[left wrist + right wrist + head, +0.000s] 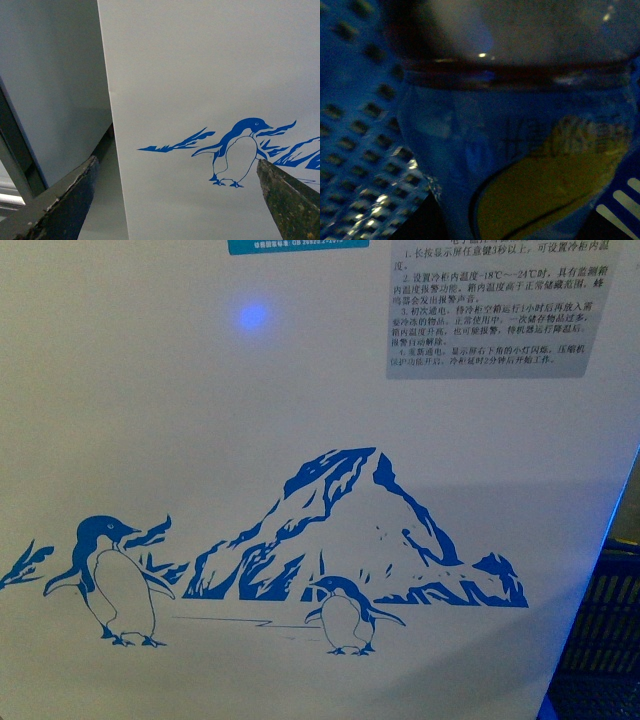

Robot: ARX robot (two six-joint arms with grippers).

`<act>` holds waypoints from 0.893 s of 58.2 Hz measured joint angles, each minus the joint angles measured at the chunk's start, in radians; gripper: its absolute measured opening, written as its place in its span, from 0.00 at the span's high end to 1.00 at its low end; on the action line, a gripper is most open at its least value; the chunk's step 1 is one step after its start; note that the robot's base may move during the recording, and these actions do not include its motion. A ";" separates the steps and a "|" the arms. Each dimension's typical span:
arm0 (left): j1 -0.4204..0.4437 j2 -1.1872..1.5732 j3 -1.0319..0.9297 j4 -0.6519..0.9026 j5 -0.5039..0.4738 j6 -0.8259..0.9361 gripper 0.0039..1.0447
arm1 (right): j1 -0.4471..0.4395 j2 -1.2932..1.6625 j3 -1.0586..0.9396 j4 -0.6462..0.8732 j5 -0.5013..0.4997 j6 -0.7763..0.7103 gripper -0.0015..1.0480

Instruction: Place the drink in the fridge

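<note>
White chest fridge with the blue penguin-and-mountain print (250, 440) sits right in front, left gripper (176, 161) spread wide near its penguin side, blue-and-yellow-labelled drink bottle (520, 165) fills the right wrist camera, right gripper's fingers don't show so can't tell its grip

Left part of the left wrist view taken up by a plain grey cabinet side (50, 85), with a grey strip, seemingly floor (107, 200), beneath it and a bright white band (10, 199) at the lower left edge. Along the right edge of the front view, a dark slatted panel (612, 625) in dim blue light. Left of the right wrist view filled by a blue perforated sheet (355, 140) catching small glints.
</note>
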 joint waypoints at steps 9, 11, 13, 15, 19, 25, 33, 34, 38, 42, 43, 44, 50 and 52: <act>0.000 0.000 0.000 0.000 0.000 0.000 0.08 | 0.006 -0.262 -0.103 0.082 -0.045 -0.109 0.65; 0.000 0.000 0.000 0.000 0.000 0.000 0.08 | 0.004 -0.320 -0.117 0.088 -0.055 -0.131 0.65; 0.000 0.000 0.000 0.000 0.000 0.000 0.08 | -0.001 -0.401 -0.139 0.101 -0.064 -0.165 0.65; 0.000 0.000 0.000 0.000 0.000 0.000 0.08 | -0.005 -0.460 -0.153 0.105 -0.074 -0.186 0.65; 0.000 0.000 0.000 0.000 0.000 0.000 0.08 | -0.023 -0.602 -0.185 0.105 -0.108 -0.249 0.65; 0.000 0.000 0.000 0.000 0.000 0.000 0.08 | -0.050 -0.804 -0.231 0.079 -0.154 -0.326 0.65; 0.000 0.000 0.000 0.000 0.000 0.000 0.08 | -0.072 -0.988 -0.261 0.037 -0.199 -0.380 0.65; 0.000 0.000 0.000 0.000 0.000 0.000 0.08 | -0.075 -1.009 -0.264 0.034 -0.203 -0.390 0.65; 0.000 0.000 0.000 0.000 0.000 0.000 0.08 | -0.082 -1.091 -0.274 0.021 -0.218 -0.417 0.65; 0.000 0.000 0.000 0.000 0.000 0.000 0.08 | -0.092 -1.212 -0.279 -0.009 -0.244 -0.445 0.65; 0.000 0.000 0.000 0.000 0.000 0.000 0.08 | -0.094 -1.252 -0.282 -0.017 -0.254 -0.452 0.65; 0.000 0.000 0.000 0.000 0.000 0.000 0.08 | -0.095 -1.271 -0.282 -0.020 -0.260 -0.459 0.65; 0.000 0.000 0.000 0.000 0.000 0.000 0.08 | -0.100 -1.386 -0.287 -0.043 -0.289 -0.473 0.65; 0.000 0.000 0.000 0.000 0.000 0.000 0.08 | -0.101 -1.440 -0.288 -0.059 -0.307 -0.478 0.65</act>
